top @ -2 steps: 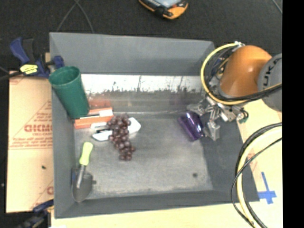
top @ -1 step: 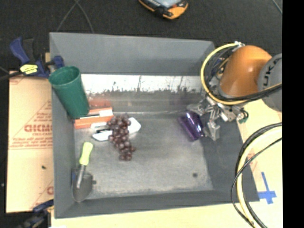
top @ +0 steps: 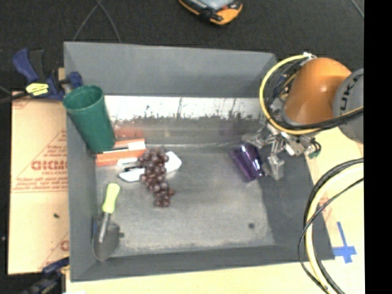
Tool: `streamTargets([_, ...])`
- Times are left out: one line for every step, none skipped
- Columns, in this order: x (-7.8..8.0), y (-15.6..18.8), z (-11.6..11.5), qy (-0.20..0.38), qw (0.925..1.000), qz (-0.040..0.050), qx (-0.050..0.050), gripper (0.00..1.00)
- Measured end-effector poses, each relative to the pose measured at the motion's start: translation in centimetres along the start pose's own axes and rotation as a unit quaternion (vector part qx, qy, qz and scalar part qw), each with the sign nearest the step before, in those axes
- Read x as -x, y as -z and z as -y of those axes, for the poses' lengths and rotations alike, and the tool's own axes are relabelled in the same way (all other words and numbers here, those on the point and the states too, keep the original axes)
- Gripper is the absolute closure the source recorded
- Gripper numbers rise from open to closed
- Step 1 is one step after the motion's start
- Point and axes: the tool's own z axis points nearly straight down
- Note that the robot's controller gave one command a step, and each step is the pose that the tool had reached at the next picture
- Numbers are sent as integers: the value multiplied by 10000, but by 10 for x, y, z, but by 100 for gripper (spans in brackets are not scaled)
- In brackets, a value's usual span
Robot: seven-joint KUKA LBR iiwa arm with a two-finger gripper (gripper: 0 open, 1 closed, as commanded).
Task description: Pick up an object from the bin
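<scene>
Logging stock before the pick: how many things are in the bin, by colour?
Green: 1, cup
Purple: 2, grapes, small piece
Orange: 1, box
White: 1, dish
Yellow-handled: 1, scoop
Total: 6

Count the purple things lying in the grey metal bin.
2: a dark purple bunch of plastic grapes left of centre, and a glossy purple block at the right, beside the gripper.

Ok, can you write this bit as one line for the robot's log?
tool: bin's right side | nearest: purple object, just left of it | grapes, green cup: bin's left
</scene>
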Motion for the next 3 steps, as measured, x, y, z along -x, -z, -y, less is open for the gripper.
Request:
streamTargets([1, 14, 2, 0, 10000, 23, -27, 100])
streamTargets([2, 44, 2, -4, 10000, 19, -17, 100])
streamTargets([2, 70, 3, -11, 10000, 27, -25, 100])
